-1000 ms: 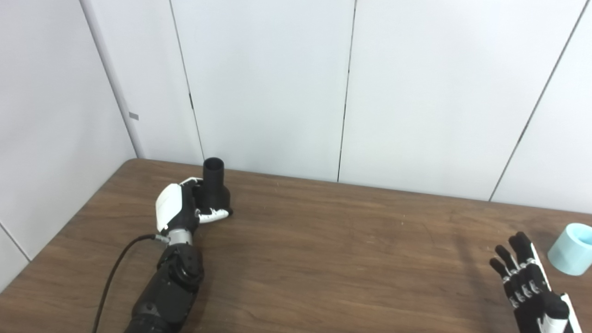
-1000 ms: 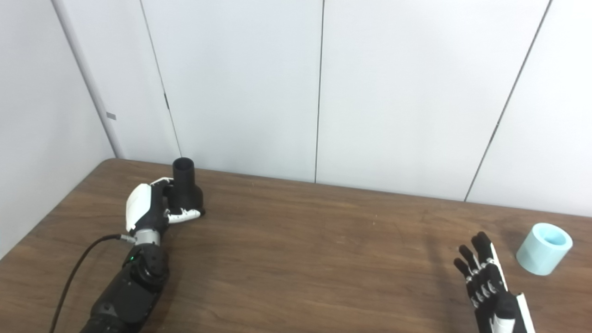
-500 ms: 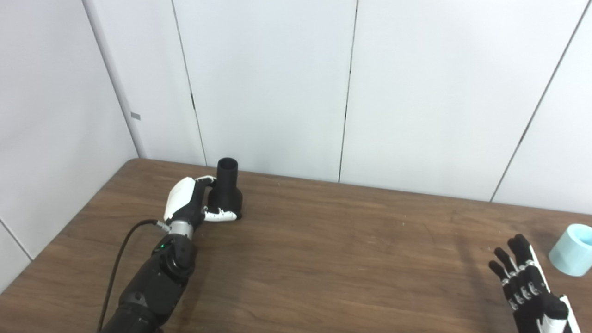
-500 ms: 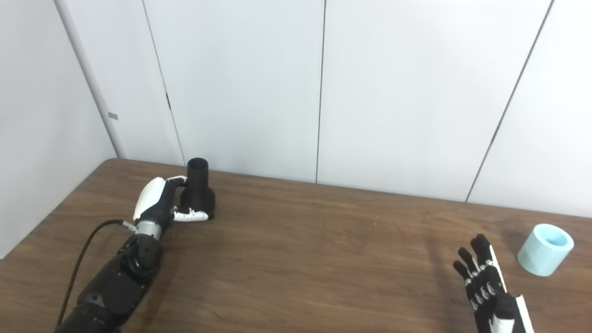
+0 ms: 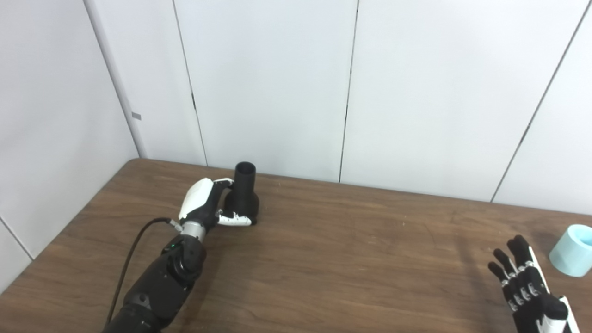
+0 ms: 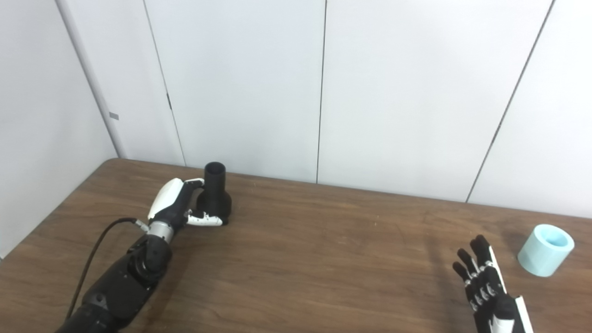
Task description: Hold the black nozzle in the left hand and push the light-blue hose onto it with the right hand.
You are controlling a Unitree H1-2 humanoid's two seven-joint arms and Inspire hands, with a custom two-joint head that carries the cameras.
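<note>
The black nozzle (image 5: 244, 193) stands upright near the table's far left edge, narrow neck up. My left hand (image 5: 202, 206) is wrapped around its wide base from the left, its thumb across the front of the base. A short light-blue hose piece (image 6: 546, 249) stands on end at the far right of the table. My right hand (image 6: 483, 282) is low at the right, fingers spread and empty, a short way left of the hose and apart from it.
The brown wooden table (image 5: 333, 259) runs up to a white panelled wall (image 5: 277, 83). A black cable (image 5: 134, 240) trails from my left wrist toward the near edge.
My left hand has slid the nozzle to the right along the far side of the table. The right hand has barely moved.
</note>
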